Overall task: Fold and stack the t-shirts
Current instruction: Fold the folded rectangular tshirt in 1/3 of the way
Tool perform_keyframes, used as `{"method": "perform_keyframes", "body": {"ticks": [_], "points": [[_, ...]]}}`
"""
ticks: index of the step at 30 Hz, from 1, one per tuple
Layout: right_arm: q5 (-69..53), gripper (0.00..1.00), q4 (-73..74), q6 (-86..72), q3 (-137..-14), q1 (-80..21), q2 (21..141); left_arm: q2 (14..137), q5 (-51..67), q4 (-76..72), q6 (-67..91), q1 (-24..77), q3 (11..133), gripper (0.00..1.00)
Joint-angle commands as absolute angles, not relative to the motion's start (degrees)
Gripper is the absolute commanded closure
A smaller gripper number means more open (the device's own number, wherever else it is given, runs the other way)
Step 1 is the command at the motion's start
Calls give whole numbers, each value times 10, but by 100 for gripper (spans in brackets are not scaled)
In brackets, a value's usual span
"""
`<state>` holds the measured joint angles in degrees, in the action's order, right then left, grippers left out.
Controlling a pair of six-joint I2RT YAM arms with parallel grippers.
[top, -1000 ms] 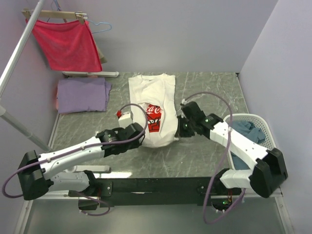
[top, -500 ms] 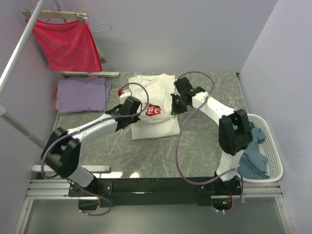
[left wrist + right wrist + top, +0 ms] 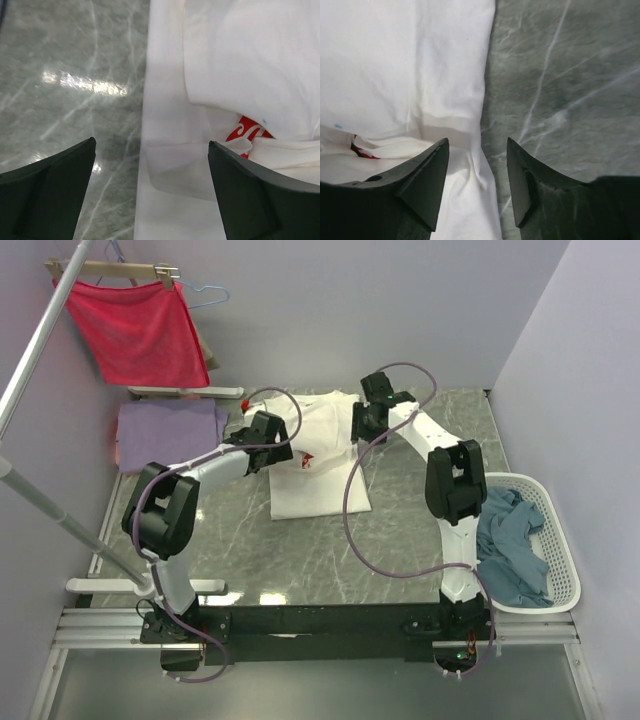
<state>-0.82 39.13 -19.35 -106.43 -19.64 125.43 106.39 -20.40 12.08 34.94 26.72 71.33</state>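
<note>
As seen from above, both arms had swung from the near hem to the far half of the white t-shirt, which lay folded over mid-table, its red print nearly hidden | left wrist: left gripper had let go, jaws wide over the tee's left edge | right wrist: right gripper had released too, jaws part-open above the right edge, nothing between

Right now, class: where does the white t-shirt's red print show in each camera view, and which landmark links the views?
Top external: red print near centre, on the white t-shirt.
Left wrist: red print lower right, under a fold.
Right wrist: red print lower left, a sliver.
Shared landmark: the shirt's edge against the marble table.
</note>
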Motion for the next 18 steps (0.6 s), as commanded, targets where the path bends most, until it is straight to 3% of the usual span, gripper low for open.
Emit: {"method": "perform_keyframes", "body": {"ticks": [1,12,18], "points": [[-17,43,357,-185,-1052,-192,1174,998,-198,90,316,258,717,1],[-167,44,340,-208,-977,-215,1150,978,105,12,330,258,630,1],[-185,44,337,-211,-980,-216,1177,1049,150,9,325,258,657,0]]}}
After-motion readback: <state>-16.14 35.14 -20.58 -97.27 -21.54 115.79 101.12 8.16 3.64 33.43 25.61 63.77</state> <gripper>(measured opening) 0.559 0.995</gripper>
